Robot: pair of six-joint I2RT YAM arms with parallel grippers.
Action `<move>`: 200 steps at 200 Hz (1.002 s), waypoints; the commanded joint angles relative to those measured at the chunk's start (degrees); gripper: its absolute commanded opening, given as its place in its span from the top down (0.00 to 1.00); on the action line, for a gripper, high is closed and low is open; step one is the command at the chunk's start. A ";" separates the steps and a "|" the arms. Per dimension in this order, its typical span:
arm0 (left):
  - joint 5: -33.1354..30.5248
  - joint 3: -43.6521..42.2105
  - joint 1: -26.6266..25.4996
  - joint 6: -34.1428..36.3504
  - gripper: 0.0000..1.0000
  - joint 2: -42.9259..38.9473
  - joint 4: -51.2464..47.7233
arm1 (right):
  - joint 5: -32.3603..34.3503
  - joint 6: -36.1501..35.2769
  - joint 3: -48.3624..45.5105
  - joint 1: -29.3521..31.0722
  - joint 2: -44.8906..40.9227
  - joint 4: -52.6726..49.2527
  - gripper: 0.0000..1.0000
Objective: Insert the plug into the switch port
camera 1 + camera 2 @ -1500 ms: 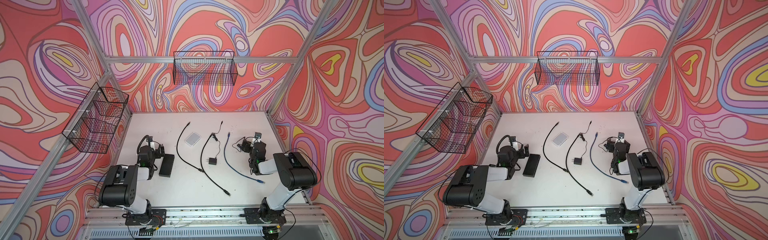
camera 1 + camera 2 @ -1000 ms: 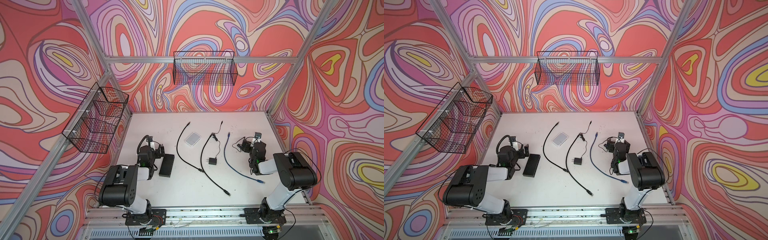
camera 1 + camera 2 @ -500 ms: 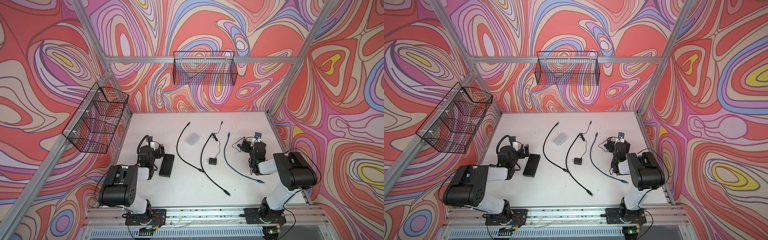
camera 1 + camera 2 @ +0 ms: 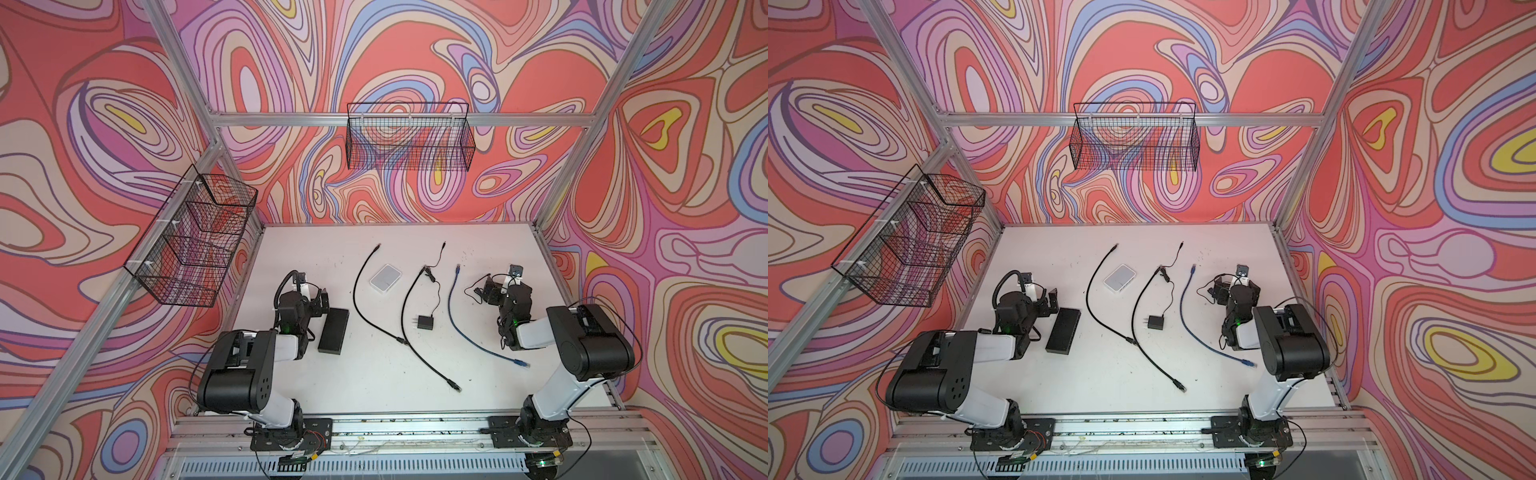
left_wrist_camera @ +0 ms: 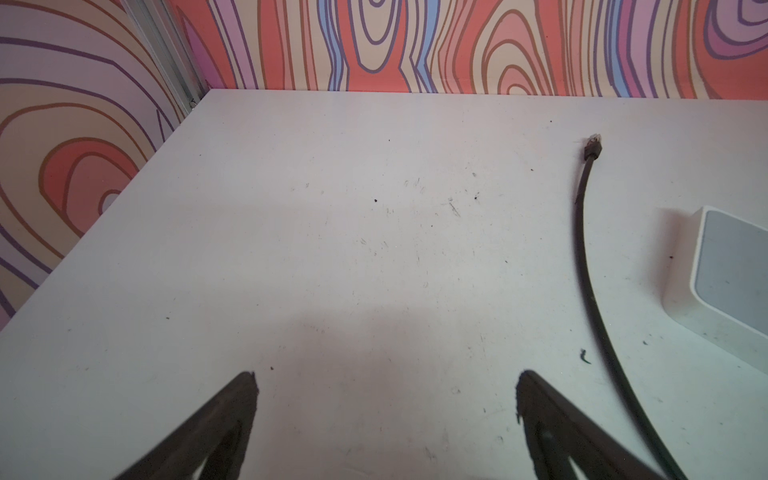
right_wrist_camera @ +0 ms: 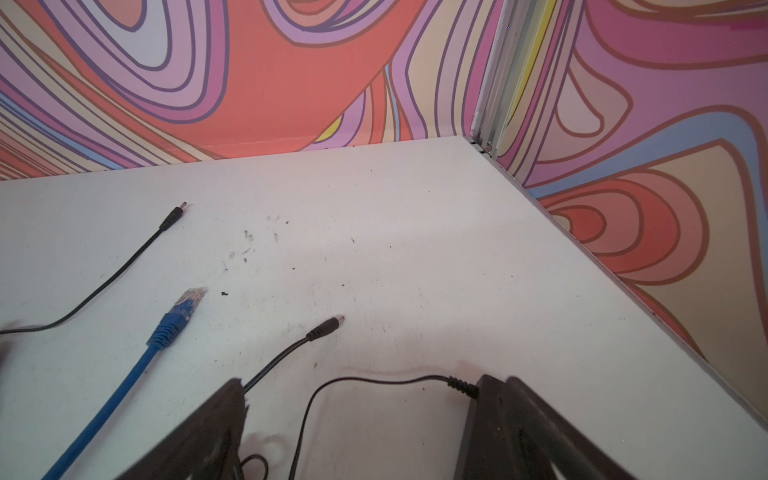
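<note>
**Top views.** In both top views your left gripper (image 4: 316,297) sits low over the white table (image 4: 374,395). Its jaws are spread wide with nothing between them. It is just beside the far end of the black switch (image 4: 333,331), which lies flat on the left side.

Across the table your right gripper (image 4: 505,287) is spread just as wide and carries nothing. Between the arms, left to right, you have:
- a black cable (image 4: 355,291)
- a white box (image 4: 385,278)
- a longer black cable (image 4: 402,316)
- a power adapter (image 4: 425,322)
- a blue cable (image 4: 453,320)

Every cable end lies loose on the table, apart from the switch. I cannot tell which one you are meant to seat.

**Left wrist view.** The two fingers (image 5: 232,415) stand parted over bare table. The black cable curves past one of them, and its plug (image 5: 592,145) rests well ahead. The white box sits just beside that cable.

**Right wrist view.** The jaws are parted here too. The blue plug (image 6: 187,307) lies ahead and off to one side. A barrel plug (image 6: 328,325) sits just ahead of the fingertips. A thin cord (image 6: 374,380) lies on the table between the fingers.
</note>
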 commanded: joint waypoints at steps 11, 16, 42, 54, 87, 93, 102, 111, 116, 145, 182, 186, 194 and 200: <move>3.42 0.79 0.03 2.30 0.00 0.06 0.46 | 0.04 0.02 0.86 -0.13 -1.66 -1.48 0.02; 4.28 0.80 -0.17 3.07 0.00 -0.42 -0.12 | -0.13 -0.07 0.93 -0.14 -2.54 -2.55 0.02; 0.48 1.68 -1.66 3.27 0.00 -5.55 -6.39 | 0.10 -0.22 2.25 -0.13 -7.62 -9.03 0.02; 0.05 3.90 -1.70 2.24 0.00 -8.12 -13.09 | -0.34 -0.15 2.81 -0.10 -9.50 -11.89 0.02; 0.29 13.18 -3.12 -3.11 0.00 -11.08 -34.08 | 1.83 3.97 8.05 0.09 -15.64 -30.02 0.02; -0.01 14.73 -3.51 -4.10 0.00 -11.10 -37.79 | 1.60 5.25 9.48 0.08 -16.78 -34.17 0.02; -0.31 16.75 -4.43 -4.43 0.00 -11.10 -42.16 | 1.23 7.26 11.07 0.22 -18.14 -38.47 0.02; -4.07 18.40 -6.42 -4.52 0.00 -11.10 -45.71 | -0.47 9.41 12.66 0.18 -19.45 -43.91 0.02; -6.60 19.39 -7.77 -5.12 0.00 -11.10 -47.88 | -2.21 10.54 13.36 0.30 -20.35 -46.45 0.02; -8.88 25.36 -11.92 -9.91 0.00 -11.03 -59.14 | -9.95 15.83 16.42 1.00 -23.16 -57.40 0.02; -0.72 35.05 -12.44 -19.30 0.00 -9.74 -81.21 | -18.35 17.68 20.92 2.28 -23.85 -71.25 0.02; 0.20 34.76 -12.57 -20.38 0.00 -10.28 -82.12 | -18.67 17.66 21.04 2.40 -23.96 -72.06 0.02; 2.06 33.75 -12.76 -21.67 0.00 -11.68 -83.31 | -19.10 17.59 21.33 2.79 -24.25 -73.89 0.02; 2.29 32.88 -12.77 -22.65 0.00 -12.97 -84.30 | -19.45 17.66 21.31 2.93 -24.61 -75.04 0.02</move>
